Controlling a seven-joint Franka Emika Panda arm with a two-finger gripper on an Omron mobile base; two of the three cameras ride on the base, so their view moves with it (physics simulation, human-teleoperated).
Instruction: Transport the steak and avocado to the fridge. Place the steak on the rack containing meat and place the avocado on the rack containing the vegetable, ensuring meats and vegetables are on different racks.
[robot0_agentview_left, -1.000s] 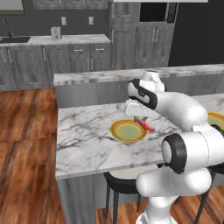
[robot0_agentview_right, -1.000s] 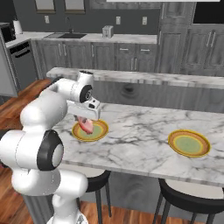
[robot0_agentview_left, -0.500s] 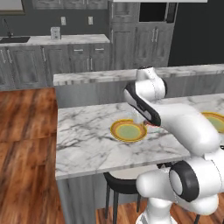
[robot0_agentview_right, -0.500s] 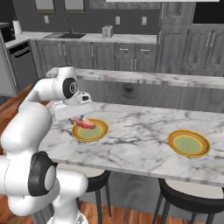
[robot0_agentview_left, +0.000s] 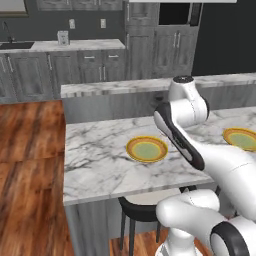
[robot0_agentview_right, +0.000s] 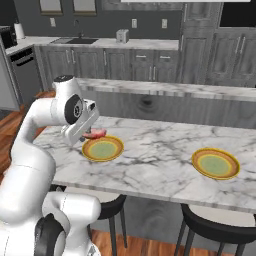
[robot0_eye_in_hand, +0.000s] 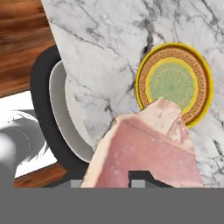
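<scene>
1. Holding the steak (robot0_eye_in_hand: 146, 148), the pincer (robot0_agentview_right: 86, 138) is clamped on the pink slab, which hangs clear of the table (robot0_agentview_right: 160, 155).
2. In the hand view the steak lies close against the camera, its pale tip overlapping the lower rim of the plate (robot0_eye_in_hand: 175, 83) beneath it.
3. In the right base view the steak (robot0_agentview_right: 95, 133) shows as a small reddish piece just beside the arm's hand, above the far left rim of the near plate (robot0_agentview_right: 102, 149).
4. That plate is round, yellow-rimmed with a green middle, and nothing lies on it; the left base view shows it (robot0_agentview_left: 147, 149) flat on the marble top, with the arm's forearm to its right.
5. A second plate (robot0_agentview_right: 215, 163) of the same kind sits well apart, toward the other end of the table; in the left base view only part of it (robot0_agentview_left: 242, 138) shows beyond the arm.
6. A stool (robot0_eye_in_hand: 48, 109) with a dark rim and pale seat stands under the table's edge in the hand view; two dark stools (robot0_agentview_right: 215, 227) stand at the near side in the right base view.
7. Grey cupboards (robot0_agentview_right: 125, 62) and a counter with a sink (robot0_agentview_right: 75, 41) run along the back wall.
8. Wooden floor (robot0_agentview_left: 25, 170) lies to the left of the table.
</scene>
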